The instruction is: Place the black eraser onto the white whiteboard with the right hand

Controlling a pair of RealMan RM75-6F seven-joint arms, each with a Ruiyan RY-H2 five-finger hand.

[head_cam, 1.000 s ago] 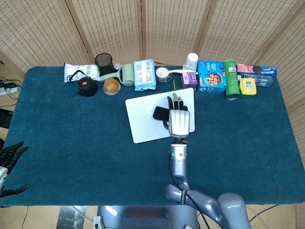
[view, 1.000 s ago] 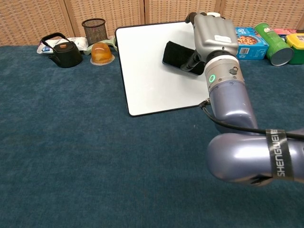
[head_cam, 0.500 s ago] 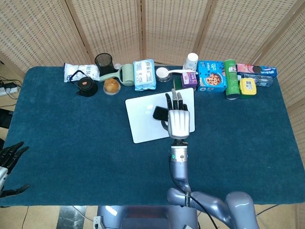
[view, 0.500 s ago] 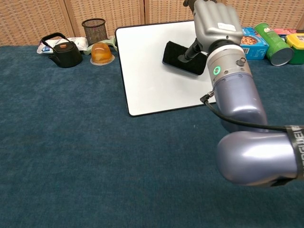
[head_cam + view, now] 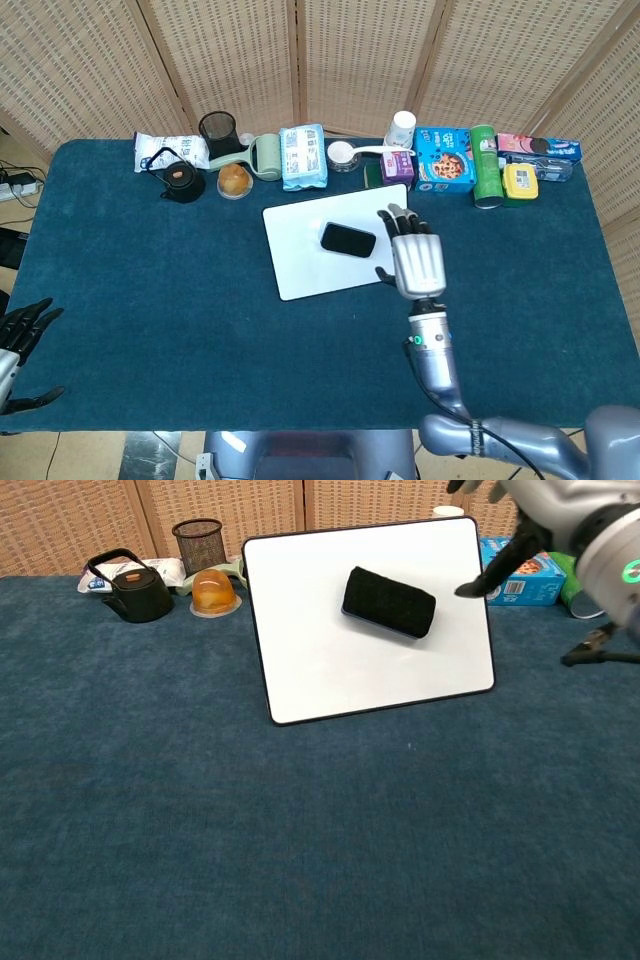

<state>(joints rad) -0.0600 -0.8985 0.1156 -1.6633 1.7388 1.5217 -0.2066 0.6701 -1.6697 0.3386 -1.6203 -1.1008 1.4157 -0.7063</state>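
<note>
Eraser now lying free on whiteboard; right hand, fingers spread and empty, is drawing clear of whiteboard — placement looking done.

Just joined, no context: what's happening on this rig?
The eraser lies on the whiteboard, and nothing is touching it. The right hand is at the board's right edge, fingers apart and empty, apart from the eraser. The left hand rests idle at the table's left edge. Judging by the layout, the placement looks done.
</note>
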